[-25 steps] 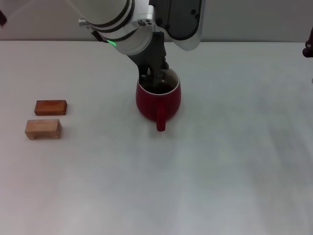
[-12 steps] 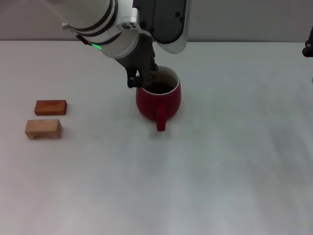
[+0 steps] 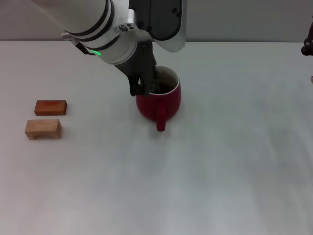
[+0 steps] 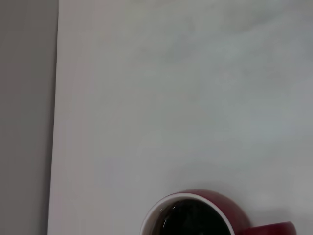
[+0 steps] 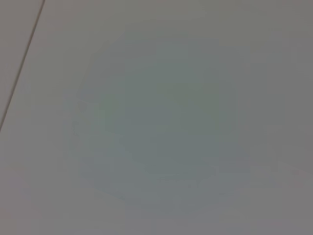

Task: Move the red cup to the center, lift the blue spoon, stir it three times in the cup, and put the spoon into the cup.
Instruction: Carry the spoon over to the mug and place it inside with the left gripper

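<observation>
Left tool [image 3: 145, 84] hangs at the far-left rim of the red cup [image 3: 159, 100], its dark fingers reaching down to the lip and partly over the opening; whether they are spread or closed, and whether they have hold of anything, cannot be told from the head view, and the left wrist view does not show them. The red cup stands upright on the white table [image 3: 220, 161], at the middle from left to right and toward the far side, its loop handle pointing toward the robot. Its pale inner rim and dark inside show in the left wrist view [image 4: 188, 215], where the handle juts out to one side. No spoon can be made out; the cup's inside is too dark to tell what lies in it. Two small wooden blocks sit well apart from the cup near the table's left edge, a reddish one [image 3: 50, 107] farther back and a paler one [image 3: 43, 129] just in front of it, both lying with their long sides across the view. Only a dark bit of the right arm [image 3: 308, 43] shows at the far right edge.
</observation>
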Controlling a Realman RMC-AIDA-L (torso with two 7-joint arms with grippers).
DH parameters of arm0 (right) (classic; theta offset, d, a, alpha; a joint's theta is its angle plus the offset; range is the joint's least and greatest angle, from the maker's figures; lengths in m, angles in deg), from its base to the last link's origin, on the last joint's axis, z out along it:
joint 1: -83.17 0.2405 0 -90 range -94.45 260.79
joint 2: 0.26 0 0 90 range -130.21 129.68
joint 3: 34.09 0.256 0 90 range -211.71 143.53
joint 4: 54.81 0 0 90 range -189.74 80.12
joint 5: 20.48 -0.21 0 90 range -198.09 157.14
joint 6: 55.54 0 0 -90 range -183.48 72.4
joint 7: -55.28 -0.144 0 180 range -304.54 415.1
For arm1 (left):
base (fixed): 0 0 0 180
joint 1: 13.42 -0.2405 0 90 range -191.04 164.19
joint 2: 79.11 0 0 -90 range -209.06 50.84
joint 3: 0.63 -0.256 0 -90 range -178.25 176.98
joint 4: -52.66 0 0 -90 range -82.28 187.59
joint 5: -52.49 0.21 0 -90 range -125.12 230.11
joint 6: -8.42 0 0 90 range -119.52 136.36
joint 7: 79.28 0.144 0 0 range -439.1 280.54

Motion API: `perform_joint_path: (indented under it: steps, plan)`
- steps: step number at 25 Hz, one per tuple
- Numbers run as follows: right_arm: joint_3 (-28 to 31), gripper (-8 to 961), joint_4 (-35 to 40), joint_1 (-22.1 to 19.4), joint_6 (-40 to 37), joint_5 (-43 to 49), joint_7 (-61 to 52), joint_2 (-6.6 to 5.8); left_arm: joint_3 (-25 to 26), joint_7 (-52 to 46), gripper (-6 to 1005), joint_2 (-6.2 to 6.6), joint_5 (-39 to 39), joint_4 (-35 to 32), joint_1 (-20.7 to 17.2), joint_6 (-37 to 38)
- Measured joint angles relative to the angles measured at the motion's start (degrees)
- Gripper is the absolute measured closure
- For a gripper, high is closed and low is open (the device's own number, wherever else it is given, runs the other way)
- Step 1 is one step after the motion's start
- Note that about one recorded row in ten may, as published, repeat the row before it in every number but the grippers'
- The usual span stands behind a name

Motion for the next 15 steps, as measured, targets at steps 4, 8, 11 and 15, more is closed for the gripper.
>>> perform_joint_path:
  steps: [4,8,11,15]
  plan:
    - [0.00,948,-0.02,0.00,-0.04,0.00,0.00,0.00,0.90,-0.67,854,0.03,-0.20,0.00,0.31,0.99]
    - [0.00,948,-0.09,0.00,-0.07,0.00,0.00,0.00,0.75,-1.49,854,0.06,0.23,0.06,0.20,1.02]
    - [-0.07,948,-0.09,0.00,-0.07,0.00,0.00,0.00,0.86,-2.28,823,0.17,0.39,0.55,0.31,1.28]
    - [-0.09,948,-0.09,0.00,-0.07,0.00,0.00,0.00,1.00,-2.36,742,0.22,0.71,0.32,0.09,1.44]
